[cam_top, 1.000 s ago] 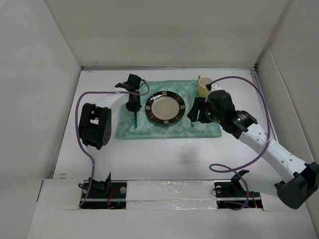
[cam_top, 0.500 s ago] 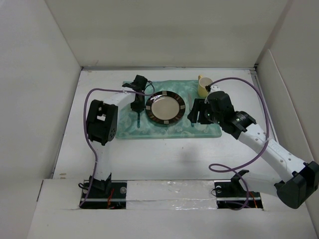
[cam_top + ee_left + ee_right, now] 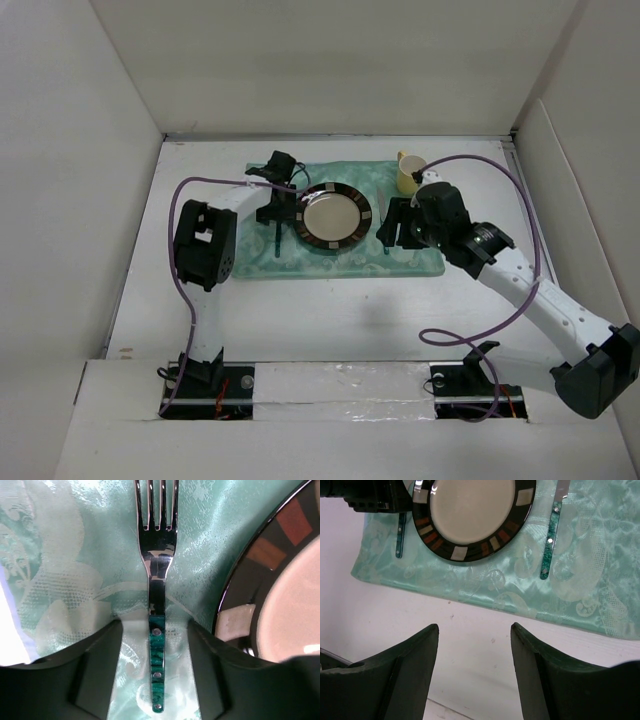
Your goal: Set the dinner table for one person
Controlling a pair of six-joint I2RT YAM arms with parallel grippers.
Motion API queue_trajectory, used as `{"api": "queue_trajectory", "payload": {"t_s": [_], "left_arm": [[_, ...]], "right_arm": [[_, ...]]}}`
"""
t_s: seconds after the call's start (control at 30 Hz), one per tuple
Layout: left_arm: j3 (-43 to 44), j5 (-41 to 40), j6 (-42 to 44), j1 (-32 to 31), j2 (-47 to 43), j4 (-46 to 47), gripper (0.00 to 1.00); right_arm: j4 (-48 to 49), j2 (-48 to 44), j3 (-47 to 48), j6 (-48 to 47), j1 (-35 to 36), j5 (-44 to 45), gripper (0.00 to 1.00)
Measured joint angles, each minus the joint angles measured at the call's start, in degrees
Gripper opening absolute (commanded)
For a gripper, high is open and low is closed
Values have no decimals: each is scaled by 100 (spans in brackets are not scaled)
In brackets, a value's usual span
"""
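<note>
On the white dinner table (image 3: 330, 315) a mint-green placemat (image 3: 345, 258) carries a dark-rimmed plate (image 3: 333, 216). A fork (image 3: 161, 555) with a green handle lies flat on the mat just left of the plate (image 3: 280, 615). My left gripper (image 3: 155, 626) stands open astride that handle, neither finger touching it. From above, this gripper (image 3: 276, 207) sits at the plate's left edge. A green-handled knife (image 3: 549, 547) lies right of the plate (image 3: 470, 510). My right gripper (image 3: 472, 630) is open and empty over bare table, near the mat's front edge.
A yellow mug (image 3: 408, 175) stands at the mat's back right corner, close behind the right wrist (image 3: 432, 210). White walls enclose the table on three sides. Purple cables loop from both arms over the table.
The left arm carried the fork rightward to the plate's side, then its jaws opened and let go; the fork now lies on the mat. The right arm has not moved.
</note>
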Motion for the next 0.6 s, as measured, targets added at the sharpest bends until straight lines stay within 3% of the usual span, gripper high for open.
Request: {"api": "queue_trajectory", "payload": {"t_s": [0.03,0.1,0.13,0.17,0.2,0.37,0.43,0.5,0.53,0.6], "left_arm": [[0,2,-9,0,-22,-9,53],[44,-4,-28,0,-116,-90,54],[94,-11,-37,0,-190,-140,53],[168,-24,-59,0,-289,-201,53],[251,-37,-81,0,-424,-243,52],[612,-50,-243,0,-1641,-308,49],[702,-66,-358,0,-2415,-251,52],[741,-125,-463,0,-3235,-101,58],[745,-190,-509,0,-3652,-11,66],[719,-361,-608,0,-4481,203,68]], "right_arm": [[-15,4,28,0,-7,2,64],[-83,28,149,-26,-31,2,44],[-103,37,227,-37,-50,0,30],[-127,44,321,-50,-72,0,2],[-173,55,450,-83,-101,2,0],[-295,92,1558,-92,-332,44,0],[-262,52,2087,-98,-452,96,6],[-192,-50,2557,-105,-603,181,27],[-94,-118,2675,-129,-660,293,44],[-17,-420,2966,-136,-881,365,54]]}}
